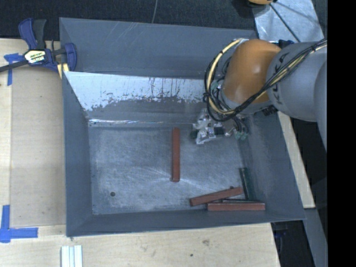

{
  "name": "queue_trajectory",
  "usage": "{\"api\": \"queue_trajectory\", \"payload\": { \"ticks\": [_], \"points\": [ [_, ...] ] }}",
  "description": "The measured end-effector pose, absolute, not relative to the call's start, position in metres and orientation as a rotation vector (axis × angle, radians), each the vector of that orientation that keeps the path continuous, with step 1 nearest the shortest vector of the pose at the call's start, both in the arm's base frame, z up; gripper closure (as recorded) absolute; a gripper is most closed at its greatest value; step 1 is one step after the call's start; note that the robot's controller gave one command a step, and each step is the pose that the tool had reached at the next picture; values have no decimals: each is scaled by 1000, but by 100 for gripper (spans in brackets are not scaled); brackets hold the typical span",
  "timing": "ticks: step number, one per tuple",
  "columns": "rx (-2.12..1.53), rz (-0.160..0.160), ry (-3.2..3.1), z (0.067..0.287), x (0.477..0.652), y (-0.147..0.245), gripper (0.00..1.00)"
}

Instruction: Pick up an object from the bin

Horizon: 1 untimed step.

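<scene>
My gripper (203, 133) hangs over the bin's back right part, just below the orange wrist cover. A brown wooden stick (176, 154) lies upright in the view on the bin floor, a little left of and below the gripper, apart from it. Two more brown sticks (216, 197) (236, 206) lie side by side along the front wall at the right. A dark thin stick (245, 183) leans by the right wall next to them.
The arm and its cables reach in from the right over the bin's back right corner. The bin's sloped walls rise on all sides. A small dark speck lies on the floor at the front left.
</scene>
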<state>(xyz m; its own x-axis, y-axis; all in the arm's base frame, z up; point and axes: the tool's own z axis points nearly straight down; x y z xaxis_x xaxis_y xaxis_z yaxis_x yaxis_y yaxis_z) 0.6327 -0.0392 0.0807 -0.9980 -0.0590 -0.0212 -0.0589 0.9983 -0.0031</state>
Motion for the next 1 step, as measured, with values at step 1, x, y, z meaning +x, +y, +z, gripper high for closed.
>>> {"api": "queue_trajectory", "payload": {
  "ticks": [1],
  "points": [
    [15,0,3137,221,615,-23,100]
  ]
}}
